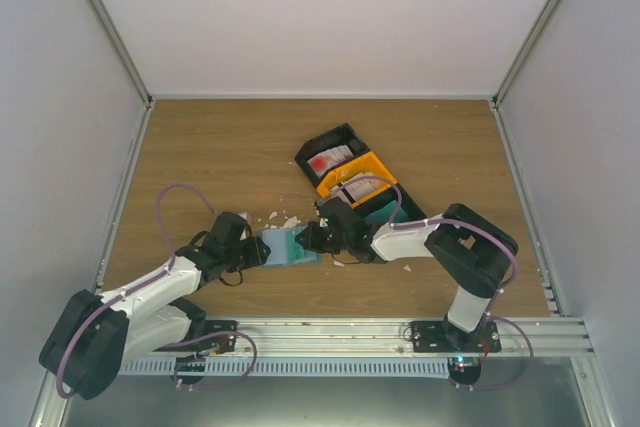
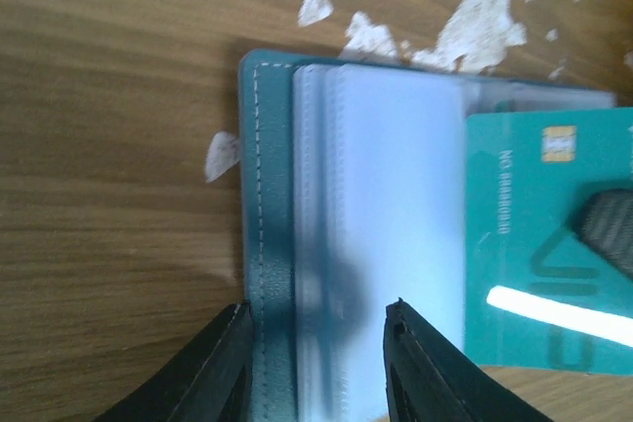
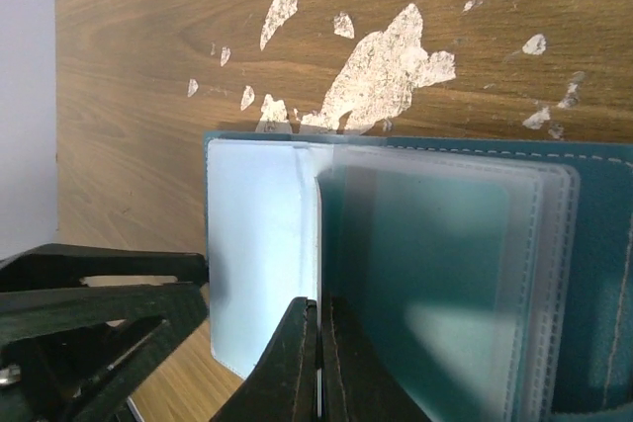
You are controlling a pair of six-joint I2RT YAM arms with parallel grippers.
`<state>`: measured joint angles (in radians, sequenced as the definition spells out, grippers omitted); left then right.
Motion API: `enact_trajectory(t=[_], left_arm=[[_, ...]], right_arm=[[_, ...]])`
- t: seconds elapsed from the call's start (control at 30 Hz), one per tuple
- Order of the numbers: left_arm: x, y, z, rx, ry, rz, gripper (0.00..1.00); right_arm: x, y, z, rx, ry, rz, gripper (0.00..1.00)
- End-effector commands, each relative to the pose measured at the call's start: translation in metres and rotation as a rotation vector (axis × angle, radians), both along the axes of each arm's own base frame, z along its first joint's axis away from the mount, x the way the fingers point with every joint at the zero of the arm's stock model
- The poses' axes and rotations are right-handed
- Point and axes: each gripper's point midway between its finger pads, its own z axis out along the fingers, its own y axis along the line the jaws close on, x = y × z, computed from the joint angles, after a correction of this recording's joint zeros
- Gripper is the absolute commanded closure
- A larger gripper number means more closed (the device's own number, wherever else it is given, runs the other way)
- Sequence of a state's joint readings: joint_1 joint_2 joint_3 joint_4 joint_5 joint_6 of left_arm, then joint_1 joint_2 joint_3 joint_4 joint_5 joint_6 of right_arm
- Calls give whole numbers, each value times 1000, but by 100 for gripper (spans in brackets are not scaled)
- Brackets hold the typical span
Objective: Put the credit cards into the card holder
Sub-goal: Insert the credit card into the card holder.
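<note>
- Left gripper (image 2: pixel 318 311): jaws apart, astride the stitched left edge of the card holder (image 2: pixel 269 195). Whether the pads bear on it cannot be told. Its role is judged to be steadying.
- Card holder: blue-teal, lying open and flat on the table (image 1: pixel 200 147), close to the near edge and just left of the middle. A stack of clear sleeves (image 2: pixel 386 214) fans from the spine.
- Credit card (image 2: pixel 534 214): teal-green, chip face up. It appears not yet entered in a frosted sleeve, with its leading edge exposed.
- Right gripper (image 3: pixel 316 318): closed on the card's outer end.
- Step in hand, as judged: insertion. Keep the card flat and square to the sleeve mouth, push slowly along the sleeve, and pin the holder against the push. Release only once the card is seated.
- White scraps (image 3: pixel 381 81): scattered on the table just beyond the holder.
- Black tray (image 1: pixel 330 137) and orange tray (image 1: pixel 375 160): right of the table's middle, holding further cards.
</note>
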<state>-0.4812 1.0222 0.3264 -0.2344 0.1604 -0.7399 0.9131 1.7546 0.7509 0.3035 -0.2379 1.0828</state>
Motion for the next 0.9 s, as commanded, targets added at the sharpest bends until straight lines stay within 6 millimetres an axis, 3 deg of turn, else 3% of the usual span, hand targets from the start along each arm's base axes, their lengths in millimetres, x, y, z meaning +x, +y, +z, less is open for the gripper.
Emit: enact_trajectory(t=[0.0, 0.3, 0.63, 0.87], left_arm=[[2, 3, -10, 15, -7, 1, 61], [1, 3, -14, 21, -2, -2, 73], [0, 0, -14, 4, 5, -18, 74], [-1, -5, -12, -15, 1, -40, 74]], right_arm=[[4, 0, -7, 8, 19, -23, 100], [4, 3, -11, 59, 64, -26, 99], [5, 0, -25, 57, 108, -45, 100], [-1, 9, -28, 83, 108, -10, 100]])
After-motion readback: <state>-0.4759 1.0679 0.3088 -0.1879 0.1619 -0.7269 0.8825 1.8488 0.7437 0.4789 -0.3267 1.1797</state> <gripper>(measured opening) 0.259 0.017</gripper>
